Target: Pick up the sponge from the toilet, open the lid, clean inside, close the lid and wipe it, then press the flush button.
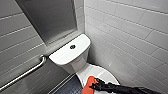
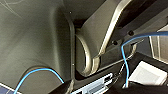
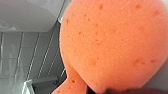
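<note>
Jaws of the right gripper are clamped on the small orange-red foam sponge, gripping it at the end nearest the black arm, which reaches in low from the right. From close up on that wrist the sponge is a pitted, rounded lobe with a narrower neck below it.

The sponge sits over the front left edge of the white oval plastic lid. From where I stand I cannot tell whether it presses on the plastic or hangs just above it. The lid is down flat over the bowl of the glossy white ceramic toilet.

Behind the lid rises the rounded rectangular tank. The small round dark flush button is set in the middle of its flat top, well apart from the sponge.

The toilet is tucked into a corner. White rectangular wall tiles run along the right side. On the left wall a brushed-steel grab bar slants downward, and a dull grey metal panel sits recessed above the tank. Dark small-tiled floor lies just beside the bowl.
</note>
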Robot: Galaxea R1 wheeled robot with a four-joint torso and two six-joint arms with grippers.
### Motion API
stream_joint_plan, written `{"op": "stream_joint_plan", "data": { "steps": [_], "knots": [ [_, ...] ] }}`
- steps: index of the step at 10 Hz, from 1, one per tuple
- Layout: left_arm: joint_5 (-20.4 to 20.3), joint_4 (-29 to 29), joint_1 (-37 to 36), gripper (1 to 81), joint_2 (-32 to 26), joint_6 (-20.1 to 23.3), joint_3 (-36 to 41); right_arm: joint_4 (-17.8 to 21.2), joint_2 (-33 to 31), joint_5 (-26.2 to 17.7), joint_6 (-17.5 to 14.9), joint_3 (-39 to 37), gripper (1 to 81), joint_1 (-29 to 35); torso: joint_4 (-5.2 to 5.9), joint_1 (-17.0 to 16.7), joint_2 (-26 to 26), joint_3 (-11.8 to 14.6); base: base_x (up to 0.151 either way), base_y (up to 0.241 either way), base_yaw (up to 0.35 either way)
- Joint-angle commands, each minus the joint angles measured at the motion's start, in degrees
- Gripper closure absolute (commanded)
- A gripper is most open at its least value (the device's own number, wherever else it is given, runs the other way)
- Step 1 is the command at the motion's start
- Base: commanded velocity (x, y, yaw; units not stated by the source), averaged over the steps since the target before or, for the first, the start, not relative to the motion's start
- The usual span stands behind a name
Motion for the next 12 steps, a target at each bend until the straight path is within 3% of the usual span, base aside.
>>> {"op": "stream_joint_plan", "data": {
  "steps": [1,5,10,12],
  "knots": [
    [5.2,-0.1,0.8,1.0,-0.3,0.3,0.8,-0.9,-13.5,-3.2,0.2,16.4,81.1,0.9,0.0,0.0,0.0,0.0,0.0,0.0,0.0],
    [5.3,-0.1,0.7,1.0,-0.4,0.3,0.8,-0.8,-21.3,2.2,0.2,17.7,81.1,-6.7,0.0,0.0,0.0,0.0,0.0,0.0,0.0],
    [5.3,0.1,0.7,1.0,-0.4,0.3,0.8,-0.4,-40.4,14.1,0.3,24.4,81.1,-18.3,0.0,0.0,0.0,0.0,0.0,0.0,0.0],
    [5.3,-0.2,0.7,1.0,-1.1,0.3,0.8,-0.4,-43.9,18.1,0.4,21.5,81.1,-25.4,0.0,0.0,0.0,0.0,0.0,0.0,0.0]
  ]
}}
